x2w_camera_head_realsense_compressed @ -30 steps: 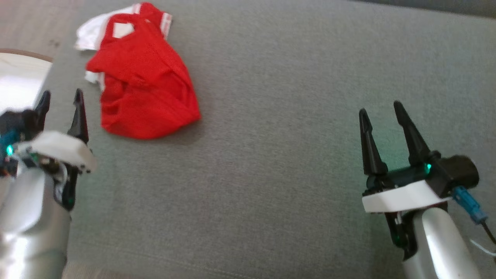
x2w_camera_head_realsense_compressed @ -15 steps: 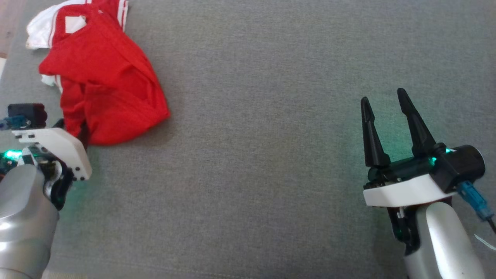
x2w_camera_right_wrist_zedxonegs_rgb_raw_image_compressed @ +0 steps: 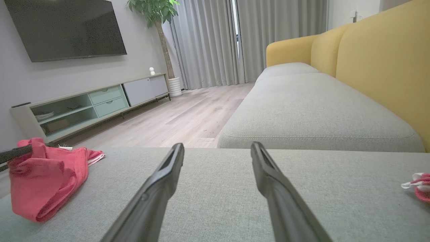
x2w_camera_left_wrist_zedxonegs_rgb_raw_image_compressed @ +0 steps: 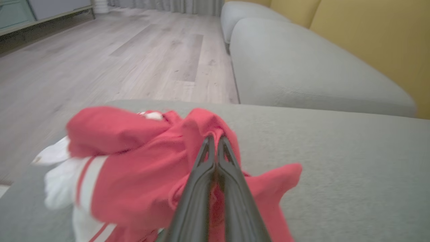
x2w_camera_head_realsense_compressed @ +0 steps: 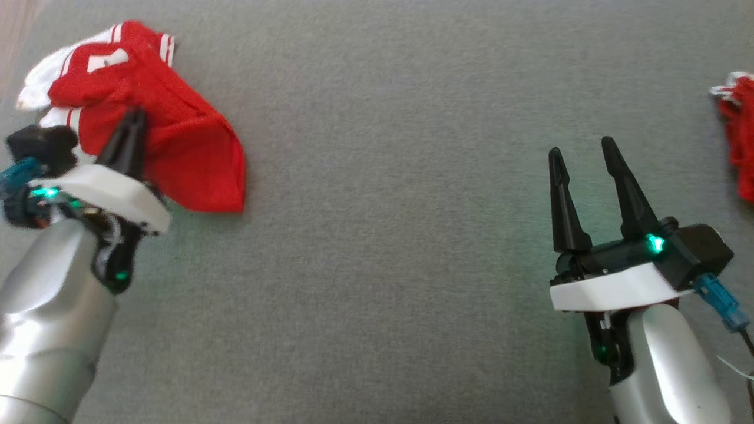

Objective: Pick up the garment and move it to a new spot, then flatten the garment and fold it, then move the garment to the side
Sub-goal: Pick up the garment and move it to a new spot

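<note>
A crumpled red garment (x2w_camera_head_realsense_compressed: pixel 188 159) with white stripes lies at the upper left of the grey cushion (x2w_camera_head_realsense_compressed: pixel 389 235). My left gripper (x2w_camera_head_realsense_compressed: pixel 134 121) is shut on a raised fold of it. In the left wrist view the two fingertips (x2w_camera_left_wrist_zedxonegs_rgb_raw_image_compressed: pixel 215 143) pinch red cloth (x2w_camera_left_wrist_zedxonegs_rgb_raw_image_compressed: pixel 134 168) between them. From the right wrist view the garment (x2w_camera_right_wrist_zedxonegs_rgb_raw_image_compressed: pixel 43 178) hangs from that finger (x2w_camera_right_wrist_zedxonegs_rgb_raw_image_compressed: pixel 13 153), with its lower end resting on the cushion. My right gripper (x2w_camera_head_realsense_compressed: pixel 580 152) stands open and apart over bare cushion at the lower right, its fingers (x2w_camera_right_wrist_zedxonegs_rgb_raw_image_compressed: pixel 168 168) holding nothing.
A second red-and-white cloth (x2w_camera_head_realsense_compressed: pixel 739 141) lies at the cushion's right edge, also seen as a cloth (x2w_camera_right_wrist_zedxonegs_rgb_raw_image_compressed: pixel 418 185) in the right wrist view. Beyond the cushion's far edge are wooden floor (x2w_camera_left_wrist_zedxonegs_rgb_raw_image_compressed: pixel 100 60), another sofa seat (x2w_camera_right_wrist_zedxonegs_rgb_raw_image_compressed: pixel 312 111) and a yellow backrest (x2w_camera_right_wrist_zedxonegs_rgb_raw_image_compressed: pixel 386 67).
The head camera has shifted. My left gripper, open beside the garment a second ago, has moved onto it and shut on a fold, pulling the cloth up. The right gripper stays open.
</note>
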`<state>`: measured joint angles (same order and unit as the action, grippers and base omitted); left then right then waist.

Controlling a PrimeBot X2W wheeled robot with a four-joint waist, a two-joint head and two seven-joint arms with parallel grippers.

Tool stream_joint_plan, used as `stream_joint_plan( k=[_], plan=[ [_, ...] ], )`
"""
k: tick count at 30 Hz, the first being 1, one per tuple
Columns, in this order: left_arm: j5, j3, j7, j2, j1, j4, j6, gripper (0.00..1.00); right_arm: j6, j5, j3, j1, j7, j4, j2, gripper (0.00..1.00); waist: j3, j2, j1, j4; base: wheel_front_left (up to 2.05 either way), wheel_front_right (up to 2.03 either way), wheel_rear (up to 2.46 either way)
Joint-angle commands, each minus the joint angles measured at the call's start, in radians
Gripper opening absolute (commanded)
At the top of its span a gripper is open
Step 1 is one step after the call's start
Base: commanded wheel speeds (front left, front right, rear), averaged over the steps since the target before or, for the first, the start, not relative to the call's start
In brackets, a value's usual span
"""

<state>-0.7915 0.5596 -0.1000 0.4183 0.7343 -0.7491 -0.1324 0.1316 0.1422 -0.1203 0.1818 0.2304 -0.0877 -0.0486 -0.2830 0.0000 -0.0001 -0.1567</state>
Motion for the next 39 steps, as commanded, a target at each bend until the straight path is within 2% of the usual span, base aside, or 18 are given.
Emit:
stream_joint_plan(
  k=[1, 7, 14, 16, 25, 29, 30, 31, 35, 39],
  plan=[
    [-0.010, -0.017, -0.016, 0.042, 0.044, 0.043, 0.002, 0.00, -0.001, 0.009, -0.026, 0.019, 0.012, 0.024, -0.002, 1.00, 0.022, 0.0000, 0.0001, 0.022, 0.00, 0.00, 0.00],
    [-0.050, 0.062, -0.026, -0.002, 0.042, 0.186, 0.002, 0.00, -0.001, 0.046, -0.034, 0.019, 0.026, 0.001, -0.002, 1.00, 0.049, 0.0000, 0.0001, 0.077, 0.00, 0.00, 0.00],
    [-0.044, 0.119, -0.038, -0.101, 0.068, 0.290, 0.011, 0.00, -0.001, 0.077, -0.045, 0.025, 0.031, -0.010, -0.002, 1.00, 0.056, 0.0000, 0.0001, 0.155, 0.00, 0.00, 0.00],
    [-0.037, 0.126, -0.044, -0.119, 0.075, 0.300, 0.018, 0.00, -0.001, 0.082, -0.045, 0.027, 0.031, -0.006, -0.002, 1.00, 0.054, 0.0000, 0.0001, 0.167, 0.00, 0.00, 0.00],
    [0.011, 0.189, -0.089, -0.300, 0.151, 0.310, 0.066, 0.00, -0.001, 0.113, -0.054, 0.031, 0.031, 0.013, -0.002, 1.00, 0.028, 0.0000, 0.0001, 0.265, 0.00, 0.00, 0.00],
    [0.026, 0.220, -0.108, -0.344, 0.182, 0.283, 0.079, 0.00, -0.001, 0.122, -0.059, 0.034, 0.031, 0.014, -0.002, 1.00, 0.019, 0.0000, 0.0001, 0.293, 0.00, 0.00, 0.00],
    [0.031, 0.234, -0.109, -0.350, 0.184, 0.267, 0.084, 0.96, -0.001, 0.123, -0.060, 0.035, 0.031, 0.015, -0.002, 1.00, 0.018, 0.0000, 0.0001, 0.297, 0.00, 0.00, 0.00],
    [0.035, 0.252, -0.105, -0.354, 0.184, 0.250, 0.083, 1.00, -0.001, 0.124, -0.062, 0.035, 0.031, 0.015, -0.002, 1.00, 0.017, 0.0000, 0.0001, 0.300, 0.00, 0.00, 0.00],
    [0.039, 0.298, -0.113, -0.362, 0.167, 0.203, 0.068, 1.00, -0.001, 0.125, -0.043, 0.033, 0.031, 0.022, -0.002, 1.00, 0.016, 0.0000, 0.0001, 0.291, 0.00, 0.00, 0.00],
    [0.037, 0.283, -0.139, -0.347, 0.137, 0.167, 0.068, 1.00, -0.001, 0.109, -0.021, 0.025, 0.031, 0.023, -0.002, 1.00, 0.029, 0.0000, 0.0001, 0.250, 0.00, 0.00, 0.00]
  ],
)
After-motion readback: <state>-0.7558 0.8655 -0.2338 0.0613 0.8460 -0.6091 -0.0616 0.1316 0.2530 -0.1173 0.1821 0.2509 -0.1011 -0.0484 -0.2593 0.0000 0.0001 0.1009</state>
